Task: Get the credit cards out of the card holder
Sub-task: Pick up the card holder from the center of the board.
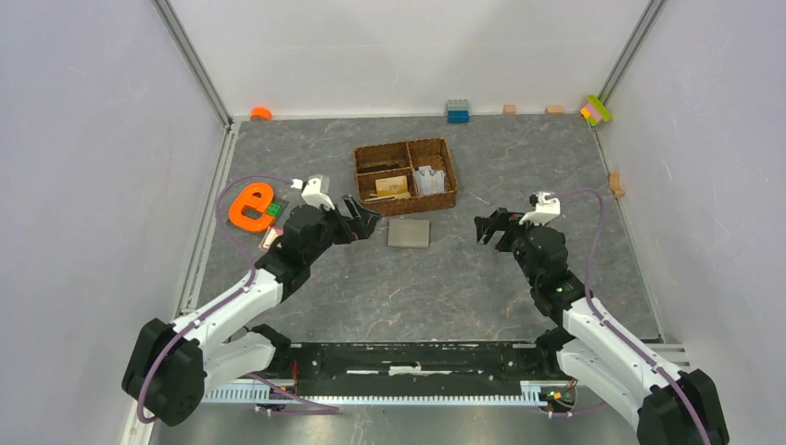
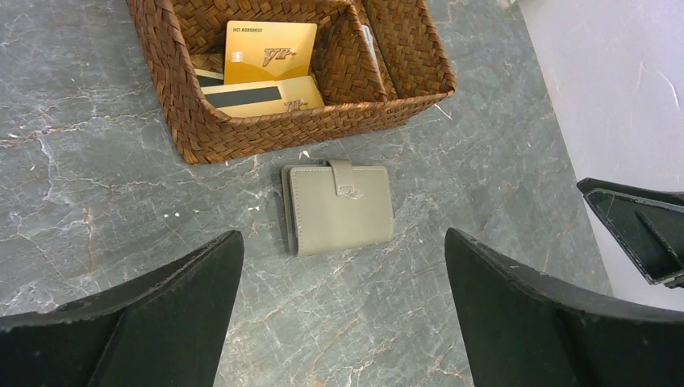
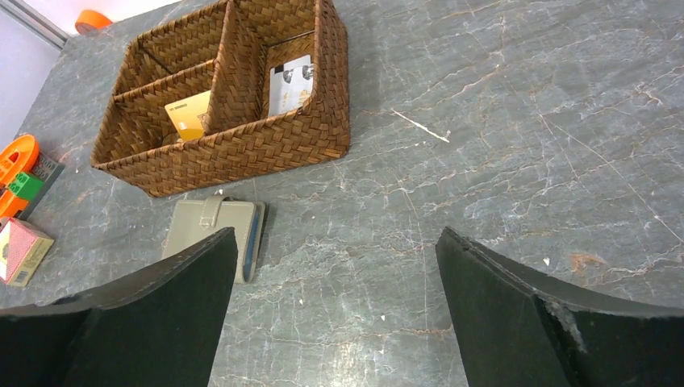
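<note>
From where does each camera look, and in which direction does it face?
Top external: above and behind the arms, looking down at the table; both arms, left gripper and right gripper show.
Left wrist: on the left arm, facing forward-down at the card holder and basket; its open fingers show.
Right wrist: on the right arm, facing the basket from its right; its open fingers show.
Shared: all views show the closed card holder beside the basket.

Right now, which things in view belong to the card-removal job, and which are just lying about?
Job: card holder, closed, beside the woven basket; left end effector, right end effector, both open. Its cards are hidden.
Lying about: woven basket, gold cards in it, orange plastic piece, blue block at the back wall.
</note>
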You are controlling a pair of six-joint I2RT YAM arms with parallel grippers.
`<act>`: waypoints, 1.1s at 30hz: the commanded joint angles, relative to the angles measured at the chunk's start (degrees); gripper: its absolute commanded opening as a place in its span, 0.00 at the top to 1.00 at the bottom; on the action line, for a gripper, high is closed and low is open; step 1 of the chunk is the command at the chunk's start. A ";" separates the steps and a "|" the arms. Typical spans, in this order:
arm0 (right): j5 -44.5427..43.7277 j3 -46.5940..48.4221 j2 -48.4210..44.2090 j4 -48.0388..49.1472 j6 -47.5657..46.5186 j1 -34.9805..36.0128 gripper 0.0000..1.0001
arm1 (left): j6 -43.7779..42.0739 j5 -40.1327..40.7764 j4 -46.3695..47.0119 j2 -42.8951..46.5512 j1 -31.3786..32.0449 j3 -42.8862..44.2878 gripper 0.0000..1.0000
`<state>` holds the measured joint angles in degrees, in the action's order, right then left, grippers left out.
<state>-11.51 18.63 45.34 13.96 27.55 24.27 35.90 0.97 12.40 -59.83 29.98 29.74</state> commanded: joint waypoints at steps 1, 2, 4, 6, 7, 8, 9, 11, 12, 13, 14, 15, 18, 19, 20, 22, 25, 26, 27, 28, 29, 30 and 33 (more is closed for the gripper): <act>1.00 2.67 0.48 0.88 -0.50 -0.10 0.03 | -0.14 -0.63 3.88 0.93 -0.01 -0.21 0.00; 1.24 2.62 0.70 0.95 -0.45 -0.09 0.03 | 0.16 -0.71 4.70 0.38 -0.01 -0.61 0.00; 1.83 2.68 1.42 1.12 -0.35 -0.12 0.03 | -0.03 -2.58 5.67 -1.11 0.04 -0.93 0.00; 4.06 2.55 2.44 1.89 -0.78 -0.09 0.03 | 0.18 -1.15 4.49 -2.50 -0.01 -0.59 0.00; 6.68 2.57 3.08 2.84 -1.49 -0.11 0.03 | 0.07 0.29 3.83 -3.19 0.00 -0.27 0.00; 8.98 2.60 4.06 3.89 -2.12 -0.16 0.03 | -0.20 -0.08 3.24 -3.91 0.00 0.36 0.00; 11.18 2.68 4.90 4.71 -2.19 -0.10 0.03 | -0.63 -0.64 3.07 -4.80 0.02 0.87 0.00; 15.01 3.34 7.17 5.29 -2.30 -0.12 0.03 | -1.07 -3.09 2.67 -7.63 -0.01 2.38 0.00; 16.28 3.82 8.49 5.37 -2.51 -0.07 0.03 | -1.25 -3.92 2.58 -9.96 0.00 3.31 0.00; 17.42 4.33 9.68 5.24 -2.65 -0.11 0.03 | -1.20 -4.53 1.74 -12.24 -0.08 4.76 0.00; 18.12 4.67 10.74 5.01 -2.76 -0.13 0.02 | -0.89 -4.31 -0.27 -14.96 -0.30 6.20 0.01; 18.86 4.96 11.84 5.08 -2.75 -0.10 0.03 | -0.55 -3.76 -1.78 -16.96 -0.36 7.59 0.01; 20.63 5.57 13.97 5.07 -2.76 -0.15 0.02 | -1.03 -5.17 -1.33 -22.11 -0.43 9.20 0.02; 20.94 5.67 14.39 5.11 -2.74 -0.12 0.02 | -1.22 -5.79 -1.18 -23.38 -0.40 9.79 0.03; 21.08 5.76 14.79 5.18 -2.60 -0.11 0.02 | -1.45 -6.33 -1.26 -24.32 -0.44 10.37 0.03; 21.25 5.72 15.16 5.18 -2.37 -0.09 0.02 | -1.73 -7.34 -2.25 -26.77 -0.45 11.75 0.03; 21.63 5.81 15.78 5.31 -2.12 -0.15 0.02 | -1.82 -9.52 -3.88 -30.30 -0.44 14.04 0.10; 21.82 5.89 15.97 5.31 -2.07 -0.10 0.01 | -1.89 -10.63 -3.88 -31.44 -0.41 14.48 0.12; 21.88 5.89 16.08 5.32 -2.07 -0.11 0.01 | -1.89 -11.93 -3.88 -32.49 -0.44 15.05 0.15; 22.05 5.95 16.26 5.31 -2.01 -0.11 0.01 | -1.89 -12.97 -3.88 -33.32 -0.44 15.53 0.17; 22.25 6.01 16.49 5.31 -1.98 -0.10 0.01 | -2.02 -14.46 -3.88 -34.35 -0.43 16.19 0.20; 22.38 5.98 16.65 5.38 -1.91 -0.12 0.01 | -2.15 -15.54 -3.88 -35.18 -0.40 16.65 0.24; 22.88 6.07 17.14 5.47 -1.76 -0.11 0.01 | -2.46 -18.68 -3.70 -37.44 -0.35 18.04 0.30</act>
<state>9.91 22.31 61.95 17.06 25.67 24.23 35.75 -11.40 8.62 -95.02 29.69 44.62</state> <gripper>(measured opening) 0.987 0.733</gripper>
